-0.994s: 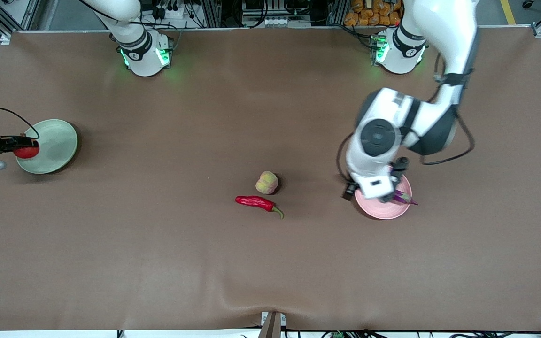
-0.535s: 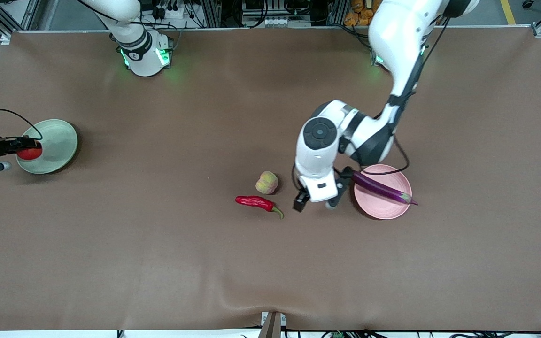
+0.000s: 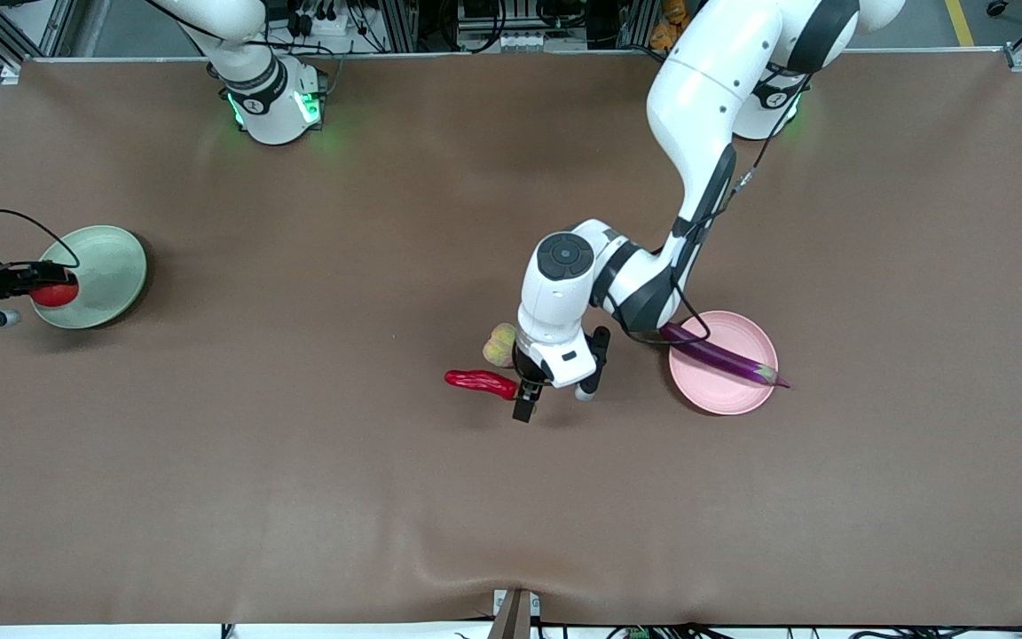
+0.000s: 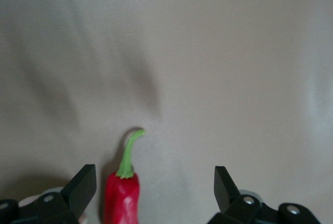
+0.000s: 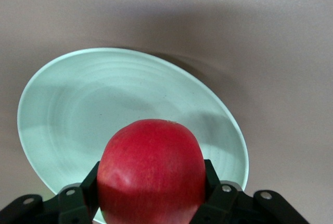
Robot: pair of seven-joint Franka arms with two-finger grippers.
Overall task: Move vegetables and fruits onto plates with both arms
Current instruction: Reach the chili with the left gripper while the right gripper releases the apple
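Note:
My left gripper (image 3: 555,398) hangs open low over the red chili pepper's (image 3: 478,382) stem end. In the left wrist view the chili pepper (image 4: 121,199) lies between the open jaws of the left gripper (image 4: 153,187), close to one finger (image 4: 83,185). The yellowish peach (image 3: 499,343) is partly hidden by the left wrist. The purple eggplant (image 3: 724,359) lies across the pink plate (image 3: 724,398). My right gripper (image 3: 48,286) is shut on the red apple (image 3: 55,294) over the green plate's (image 3: 103,266) outer edge. In the right wrist view the apple (image 5: 151,166) sits above the green plate (image 5: 73,104).
The brown table cover (image 3: 298,461) lies smooth near its front edge. Both robot bases (image 3: 276,106) stand along the table's edge farthest from the front camera.
The left arm has swung away from the pink plate, leaving the eggplant on it, and now stands over the chili. The right gripper with the apple has barely shifted.

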